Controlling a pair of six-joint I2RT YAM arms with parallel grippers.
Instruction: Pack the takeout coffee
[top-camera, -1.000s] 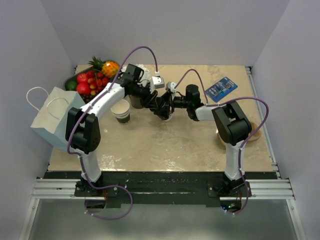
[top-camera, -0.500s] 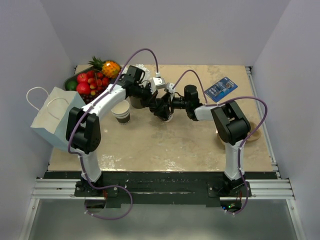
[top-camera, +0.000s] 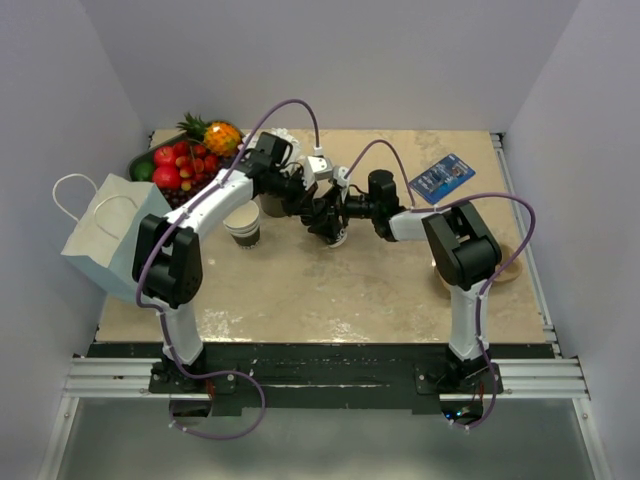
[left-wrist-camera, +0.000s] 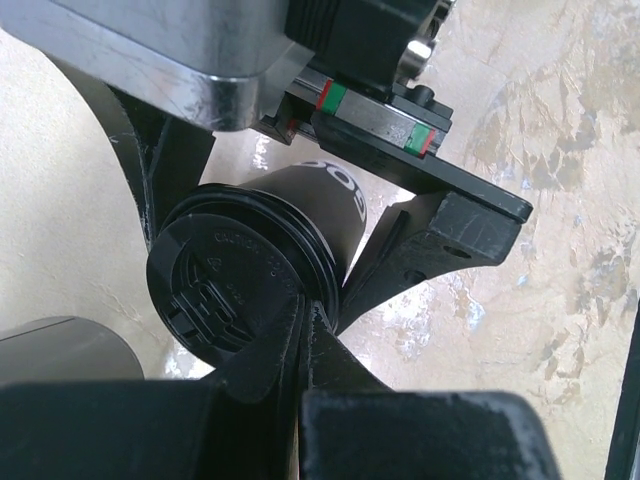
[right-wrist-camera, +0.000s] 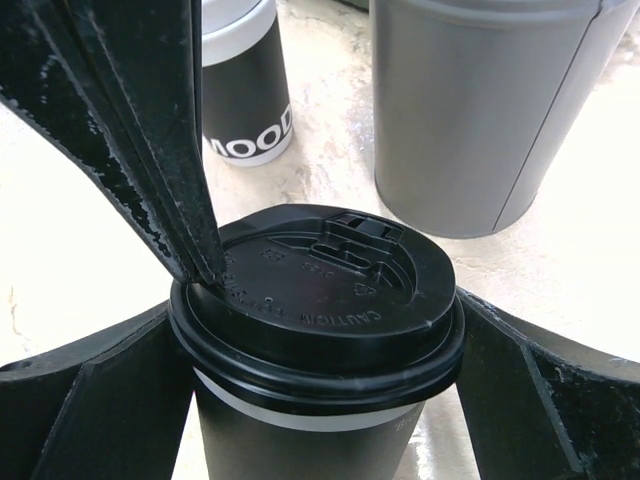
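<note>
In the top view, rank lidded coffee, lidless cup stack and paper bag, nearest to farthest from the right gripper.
1. Lidded coffee, in the right gripper.
2. Lidless cup stack, to its left.
3. Paper bag, far left edge.

In the right wrist view the takeout coffee is cut off at 6 o'clock, the grey cup loses its top at 1 o'clock, and the stack of cups loses its top at 11 o'clock. In the left wrist view the grey cup is blurry and cut off at 8 o'clock, and the coffee's bottom hides behind the right jaws. From the top the coffee is mostly hidden under both arms' jaws, and the print on the blue packet at 2 o'clock is too small to read.
</note>
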